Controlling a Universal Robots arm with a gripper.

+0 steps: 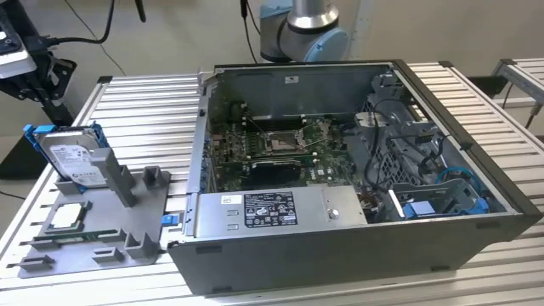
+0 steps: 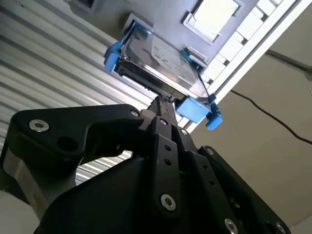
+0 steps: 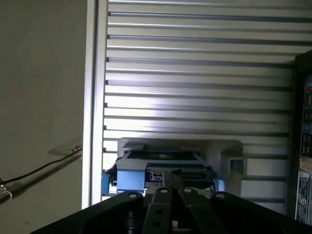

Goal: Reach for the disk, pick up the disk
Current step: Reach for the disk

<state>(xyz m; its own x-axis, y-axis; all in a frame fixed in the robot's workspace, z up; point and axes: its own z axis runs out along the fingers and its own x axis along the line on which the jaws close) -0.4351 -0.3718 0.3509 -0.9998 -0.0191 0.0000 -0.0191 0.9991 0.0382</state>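
The disk (image 1: 75,156), silver with a white label and blue side rails, stands on edge in a grey holder (image 1: 119,210) at the exterior view's left. My gripper (image 1: 53,95) hangs just above and behind it, at the table's far left corner. In the second wrist view the black fingers meet in a point (image 2: 161,103) a short way from the disk (image 2: 161,58), apart from it. In the first wrist view the gripper (image 3: 170,176) is shut, empty, and lined up over the disk's (image 3: 161,163) upper edge.
A small square processor chip (image 1: 68,217) lies flat on the same grey holder. The open computer case (image 1: 340,255) fills the middle and right of the slatted metal table (image 1: 144,108). A cable (image 3: 34,170) runs over the floor past the table's edge.
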